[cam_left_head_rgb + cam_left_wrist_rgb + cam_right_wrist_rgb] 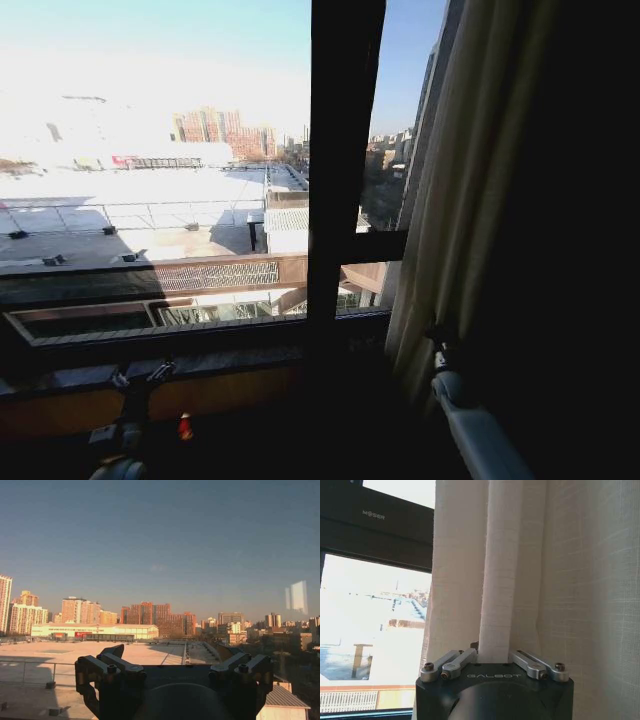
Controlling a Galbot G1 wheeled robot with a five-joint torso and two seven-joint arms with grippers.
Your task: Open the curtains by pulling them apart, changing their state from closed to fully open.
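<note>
At window (200,180): right gripper (492,655) pinching curtains (502,580).

Beyond my left hand (172,672), a dark window frame (340,160) divides the glass vertically. Past it lie a flat pale rooftop (130,215) with a railing (90,212), and orange-brown high-rise buildings (150,615) under clear blue sky (160,535). A dark sill (150,365) runs below the glass.

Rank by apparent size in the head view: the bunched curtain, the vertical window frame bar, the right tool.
1. Curtain: widest and tallest, though partly nearer the camera.
2. Vertical window frame bar: narrower.
3. Right tool, at the curtain's lower edge: far smallest.
</note>
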